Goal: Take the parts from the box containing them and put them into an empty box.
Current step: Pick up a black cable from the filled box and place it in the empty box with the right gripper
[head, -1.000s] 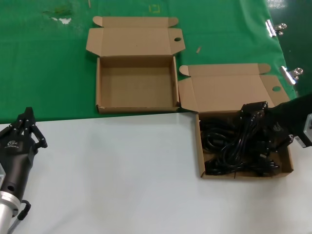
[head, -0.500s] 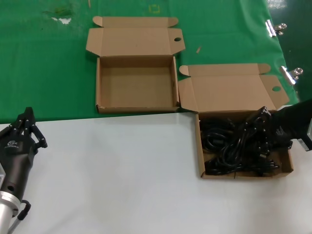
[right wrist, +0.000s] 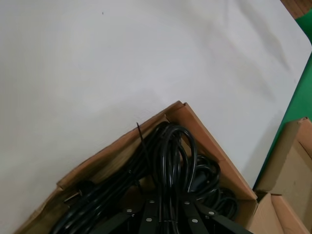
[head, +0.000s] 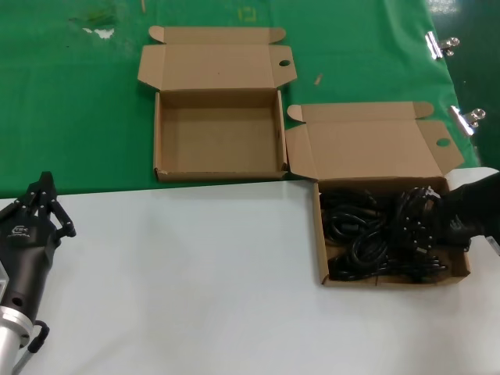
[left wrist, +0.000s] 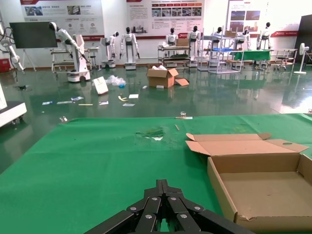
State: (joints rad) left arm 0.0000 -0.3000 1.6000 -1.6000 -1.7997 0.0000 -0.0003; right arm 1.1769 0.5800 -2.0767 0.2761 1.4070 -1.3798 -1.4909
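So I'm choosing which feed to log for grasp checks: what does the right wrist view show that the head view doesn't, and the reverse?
Only the right wrist view shows, close up, cord loops lying between the right end effector's fingers, by a box corner.

Only the head view shows the whole layout: the empty box, the left end effector parked over the white surface, and metal clips.

Both show the cord-filled box and the white surface.

Site: robotics lab or demo hall | Evidence: humanoid robots (left wrist: 127, 45) lined along back wall; wall posters (left wrist: 165, 10); metal racks (left wrist: 176, 54); polished green floor (left wrist: 146, 105); loose cardboard cartons (left wrist: 163, 77) | Bench: green mat (head: 78, 101)
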